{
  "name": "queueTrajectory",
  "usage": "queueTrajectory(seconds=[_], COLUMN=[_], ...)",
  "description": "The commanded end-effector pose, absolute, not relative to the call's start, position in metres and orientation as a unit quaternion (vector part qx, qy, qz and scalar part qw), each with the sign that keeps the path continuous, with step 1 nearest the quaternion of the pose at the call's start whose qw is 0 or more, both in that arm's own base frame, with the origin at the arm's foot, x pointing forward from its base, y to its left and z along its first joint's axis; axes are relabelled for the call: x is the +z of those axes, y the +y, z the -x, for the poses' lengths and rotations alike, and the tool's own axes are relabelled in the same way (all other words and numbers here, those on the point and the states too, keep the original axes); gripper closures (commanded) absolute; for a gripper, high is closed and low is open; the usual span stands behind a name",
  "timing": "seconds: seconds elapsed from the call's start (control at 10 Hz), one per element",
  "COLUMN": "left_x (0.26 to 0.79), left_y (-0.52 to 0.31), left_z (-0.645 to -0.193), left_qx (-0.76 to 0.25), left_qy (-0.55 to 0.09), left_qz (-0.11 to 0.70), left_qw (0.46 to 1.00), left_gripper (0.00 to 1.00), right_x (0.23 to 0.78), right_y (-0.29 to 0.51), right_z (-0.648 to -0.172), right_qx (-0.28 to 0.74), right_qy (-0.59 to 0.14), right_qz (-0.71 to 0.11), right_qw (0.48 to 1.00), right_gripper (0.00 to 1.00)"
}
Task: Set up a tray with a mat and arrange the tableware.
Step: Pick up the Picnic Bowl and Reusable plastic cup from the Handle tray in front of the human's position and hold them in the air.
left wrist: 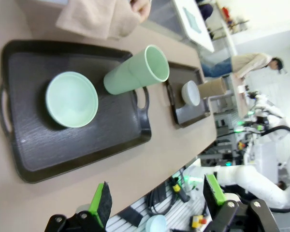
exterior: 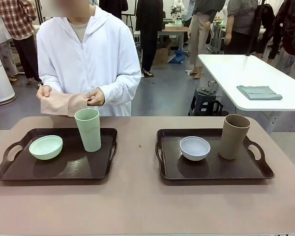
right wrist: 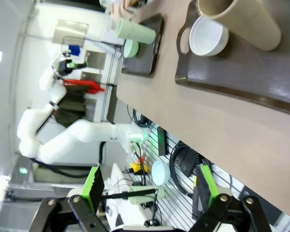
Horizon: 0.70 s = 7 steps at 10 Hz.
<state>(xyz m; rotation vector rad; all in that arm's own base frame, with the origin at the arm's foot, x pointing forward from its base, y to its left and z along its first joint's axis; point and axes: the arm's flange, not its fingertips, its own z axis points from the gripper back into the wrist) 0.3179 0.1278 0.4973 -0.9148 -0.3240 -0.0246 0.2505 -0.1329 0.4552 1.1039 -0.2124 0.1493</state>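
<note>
Left claw point(left wrist: 157, 195) and right claw point(right wrist: 148, 182) hang spread apart, empty, short of my table point(exterior: 137, 206). Left tray point(exterior: 19, 169) holds mint bowl point(exterior: 45, 147) and green cup point(exterior: 88, 129); right tray point(exterior: 211, 172) holds white bowl point(exterior: 194, 148) and brown cup point(exterior: 233, 136). No mat laid yet, I judge: the person point(exterior: 88, 54) holds a pink cloth point(exterior: 64, 104).

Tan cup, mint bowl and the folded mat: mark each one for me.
tan cup point(exterior: 233, 137), front view, on its outer wall.
mint bowl point(exterior: 45, 146), front view, on its inner hollow.
folded mat point(exterior: 64, 104), front view, on the middle of the cloth.
</note>
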Motion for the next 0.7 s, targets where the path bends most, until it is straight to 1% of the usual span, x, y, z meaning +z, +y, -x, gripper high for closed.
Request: queueTrajectory(seconds=[0.0,0.1,0.3,0.5,0.6], left_x=[0.515,0.526,0.548,0.563,0.565], left_y=[0.118,0.105,0.073,0.042,0.032], left_z=[-0.327,-0.334,-0.344,-0.359,-0.369], left_qx=[-0.038,-0.055,-0.085,-0.099,-0.091], left_qy=[-0.139,-0.126,-0.104,-0.088,-0.064], left_qz=[0.378,0.34,0.265,0.188,0.163], left_qw=[0.914,0.93,0.955,0.973,0.98], left_gripper=[0.0,0.0,0.0,0.0,0.0], right_x=[0.465,0.469,0.475,0.479,0.473], right_y=[-0.088,-0.055,0.014,0.092,0.128], right_z=[-0.276,-0.292,-0.316,-0.338,-0.349], right_qx=[0.137,0.17,0.244,0.322,0.348], right_qy=[-0.1,-0.097,-0.117,-0.172,-0.217], right_qz=[-0.507,-0.492,-0.452,-0.398,-0.369], right_qw=[0.845,0.848,0.85,0.842,0.834], right_gripper=[0.0,0.0,0.0,0.0,0.0])
